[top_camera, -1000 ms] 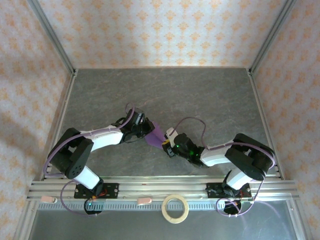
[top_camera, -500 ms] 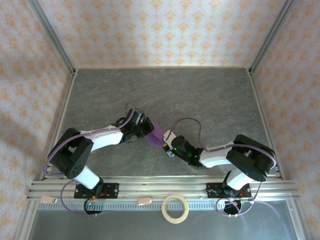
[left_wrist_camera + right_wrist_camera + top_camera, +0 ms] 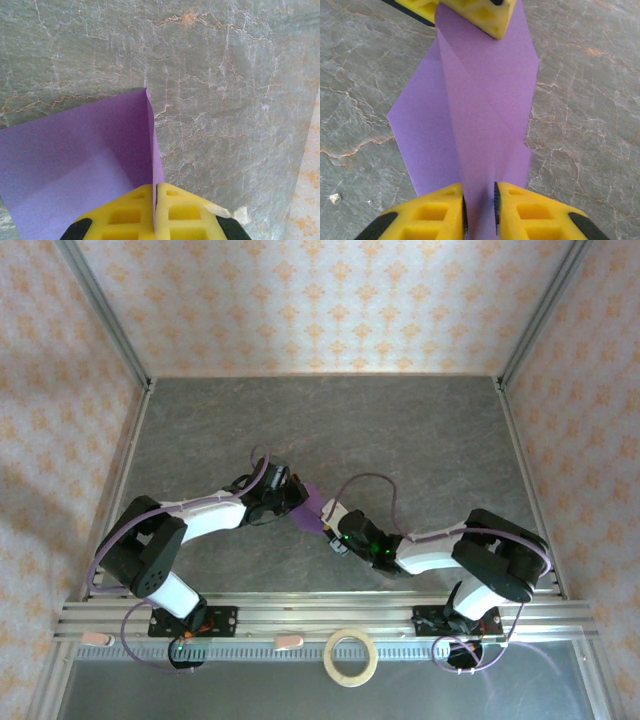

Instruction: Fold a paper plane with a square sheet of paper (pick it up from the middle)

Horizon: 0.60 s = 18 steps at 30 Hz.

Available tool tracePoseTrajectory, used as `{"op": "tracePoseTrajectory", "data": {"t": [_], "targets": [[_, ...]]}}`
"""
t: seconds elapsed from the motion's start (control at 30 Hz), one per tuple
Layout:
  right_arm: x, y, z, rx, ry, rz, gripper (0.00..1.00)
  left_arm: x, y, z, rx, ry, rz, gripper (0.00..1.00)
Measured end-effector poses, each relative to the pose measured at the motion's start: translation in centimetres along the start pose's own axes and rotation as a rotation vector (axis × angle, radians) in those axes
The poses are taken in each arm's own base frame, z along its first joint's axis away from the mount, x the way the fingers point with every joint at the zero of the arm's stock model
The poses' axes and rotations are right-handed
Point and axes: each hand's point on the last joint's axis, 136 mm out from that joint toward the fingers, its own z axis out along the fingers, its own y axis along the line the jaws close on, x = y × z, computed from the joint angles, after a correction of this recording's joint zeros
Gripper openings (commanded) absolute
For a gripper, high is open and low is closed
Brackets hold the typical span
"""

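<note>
Since a second ago the right hand (image 3: 331, 521) has edged a little closer to the left hand (image 3: 297, 502), and the purple patch showing between them has shrunk.

That patch is the sheet of paper (image 3: 313, 502). It is partly folded and stretched between the two hands, at mid-width over the near half of the bench (image 3: 400, 430). In the right wrist view the sheet (image 3: 485, 105) runs as a long creased strip from one hand to the other, with a flap spreading out to the left. The right hand (image 3: 479, 202) is pinched on the near end, and a narrow band of purple fills the slit between its yellow pads (image 3: 432, 210). At the top of that view, the left hand (image 3: 472, 7) bites the far end.

In the left wrist view the left hand (image 3: 155, 192) is clamped tight, pads pressed together on a raised fold of the sheet (image 3: 75, 160). That fold runs straight away from the pads to a sharp corner.

From above, the hands and wrists cover most of the sheet. The left wrist view cuts it off at the left and bottom edges. I cannot tell whether its underside rests on the bench or hangs just clear.

A tan tape ring (image 3: 351, 657) lies well apart on the near ledge, in front of the rail.
</note>
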Motion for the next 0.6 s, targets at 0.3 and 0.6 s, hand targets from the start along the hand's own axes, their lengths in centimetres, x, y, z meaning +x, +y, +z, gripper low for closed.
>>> {"op": "tracePoseTrajectory", "data": {"t": [0.3, 0.6], "targets": [[0.11, 0.07, 0.19, -0.001, 0.007, -0.001, 0.1, 0.01, 0.04, 0.04, -0.001, 0.001, 0.0, 0.0], [0.27, 0.12, 0.19, -0.004, 0.013, 0.017, 0.0, 0.02, 0.17, 0.26, -0.007, 0.003, -0.001, 0.0]]}}
